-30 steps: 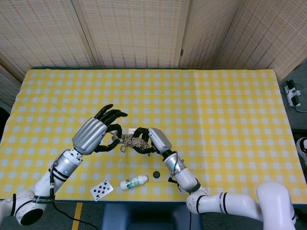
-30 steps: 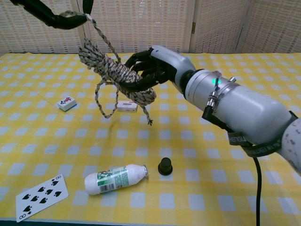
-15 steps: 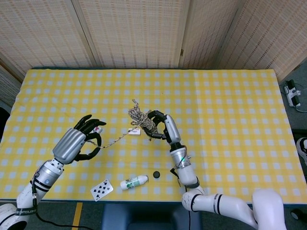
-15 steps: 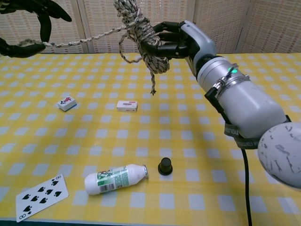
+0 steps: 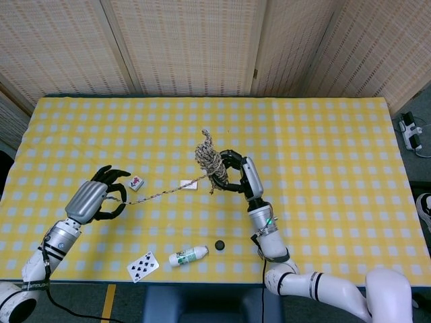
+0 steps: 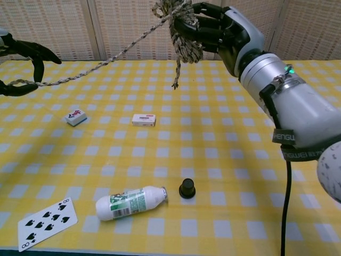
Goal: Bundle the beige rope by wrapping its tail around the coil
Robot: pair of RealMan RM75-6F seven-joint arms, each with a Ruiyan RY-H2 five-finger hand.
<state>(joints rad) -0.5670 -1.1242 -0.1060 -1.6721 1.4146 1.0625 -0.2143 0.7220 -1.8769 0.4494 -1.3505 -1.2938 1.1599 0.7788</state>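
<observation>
**Hands stretch the tail taut; wrapping only partly done**

The left hand (image 5: 100,196) pinches the end of the rope's tail (image 5: 161,194) at about nine o'clock, held above the worktop (image 5: 323,148). From there the tail runs tight toward three o'clock, up to the coil (image 5: 211,160), which the right hand (image 5: 237,175) clasps in the air near the middle. Some turns seem to bind the coil already, yet a long stretch of tail remains unwrapped, so I judge the bundling roughly midway.
</observation>
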